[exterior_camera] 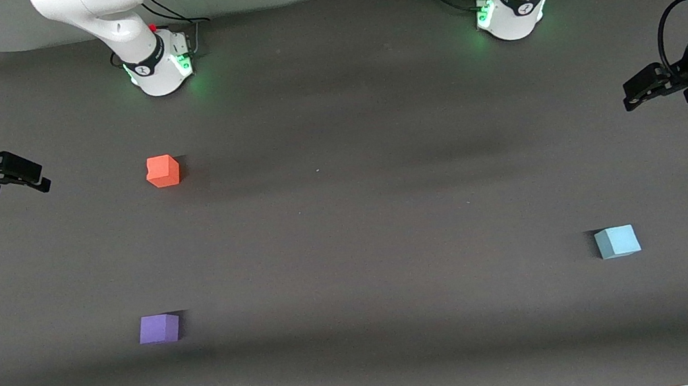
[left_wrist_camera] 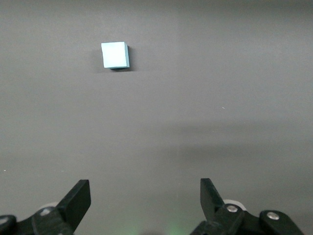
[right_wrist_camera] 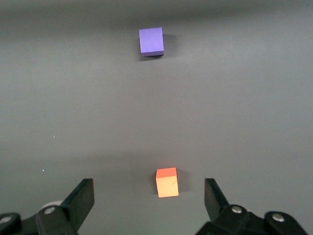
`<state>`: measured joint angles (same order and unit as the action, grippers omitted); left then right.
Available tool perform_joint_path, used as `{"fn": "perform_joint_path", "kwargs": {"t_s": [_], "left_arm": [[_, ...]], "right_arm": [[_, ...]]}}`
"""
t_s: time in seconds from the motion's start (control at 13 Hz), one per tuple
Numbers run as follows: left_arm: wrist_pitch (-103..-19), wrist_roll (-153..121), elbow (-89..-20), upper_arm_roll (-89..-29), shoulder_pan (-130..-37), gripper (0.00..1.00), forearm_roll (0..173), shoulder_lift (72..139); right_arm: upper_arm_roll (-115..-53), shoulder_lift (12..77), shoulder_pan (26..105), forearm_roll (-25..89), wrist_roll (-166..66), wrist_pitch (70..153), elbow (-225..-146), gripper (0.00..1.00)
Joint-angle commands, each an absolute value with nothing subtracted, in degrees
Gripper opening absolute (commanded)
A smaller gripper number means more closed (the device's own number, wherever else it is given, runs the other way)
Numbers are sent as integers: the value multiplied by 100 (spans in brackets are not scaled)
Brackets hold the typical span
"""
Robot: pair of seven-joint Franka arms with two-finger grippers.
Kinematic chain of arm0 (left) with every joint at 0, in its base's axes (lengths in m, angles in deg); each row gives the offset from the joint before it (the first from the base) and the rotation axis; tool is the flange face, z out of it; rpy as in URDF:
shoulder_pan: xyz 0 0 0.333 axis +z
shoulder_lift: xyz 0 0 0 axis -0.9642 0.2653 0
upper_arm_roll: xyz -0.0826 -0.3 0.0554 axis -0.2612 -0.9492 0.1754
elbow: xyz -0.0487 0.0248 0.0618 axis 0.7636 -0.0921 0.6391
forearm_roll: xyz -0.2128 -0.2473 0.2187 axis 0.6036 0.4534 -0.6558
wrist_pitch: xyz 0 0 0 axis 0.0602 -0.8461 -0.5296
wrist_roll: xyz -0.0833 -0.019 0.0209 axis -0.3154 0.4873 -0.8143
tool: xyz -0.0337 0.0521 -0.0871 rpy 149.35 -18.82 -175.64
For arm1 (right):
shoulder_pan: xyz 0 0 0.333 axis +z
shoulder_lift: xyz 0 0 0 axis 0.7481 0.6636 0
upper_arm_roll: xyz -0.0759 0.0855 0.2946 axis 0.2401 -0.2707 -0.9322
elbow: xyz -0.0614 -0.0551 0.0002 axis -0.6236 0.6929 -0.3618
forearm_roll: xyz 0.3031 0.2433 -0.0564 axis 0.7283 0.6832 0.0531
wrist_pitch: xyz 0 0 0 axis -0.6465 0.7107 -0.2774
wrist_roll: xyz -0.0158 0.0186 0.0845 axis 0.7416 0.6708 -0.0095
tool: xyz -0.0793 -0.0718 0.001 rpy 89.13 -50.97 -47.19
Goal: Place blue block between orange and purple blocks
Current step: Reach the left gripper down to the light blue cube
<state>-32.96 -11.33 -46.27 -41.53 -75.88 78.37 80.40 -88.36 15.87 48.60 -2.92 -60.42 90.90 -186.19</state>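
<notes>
The blue block [exterior_camera: 617, 241] is probably light, stiff foam with matte, grippy faces; pinching two opposite flat sides should hold it squarely. It is a small sky-blue cube at about four o'clock on the bench [exterior_camera: 347, 219], well apart from the orange block [exterior_camera: 163, 171] and purple block [exterior_camera: 159, 328]. Left end effector [exterior_camera: 636, 92] and right end effector [exterior_camera: 29, 178] both hang open, empty.

Lying on surface [exterior_camera: 347, 219]: orange block [exterior_camera: 163, 171] toward right arm's end. Sitting nearer front camera than it, well apart: purple block [exterior_camera: 159, 328]. Resting toward left arm's end, well apart from both: blue block [exterior_camera: 617, 241].
</notes>
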Motion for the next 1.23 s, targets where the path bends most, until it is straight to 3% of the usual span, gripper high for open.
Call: {"fn": "perform_joint_path", "kwargs": {"t_s": [0.0, 0.62, 1.15], "left_arm": [[-3192, -1136, -4617, -4083, -7637, 100, 7893, 7973], [-3358, -601, -4591, -4057, -7401, 100, 7752, 8182], [-3507, -196, -2807, -4057, -6855, 100, 7796, 9949]], "right_arm": [[-8795, 1392, 4921, -301, -6102, 9171, -18828, 100], [-8804, 1357, 4922, -301, -6128, 9189, -18863, 100], [-8804, 1304, 4930, -301, -6120, 9215, -18994, 100]]}}
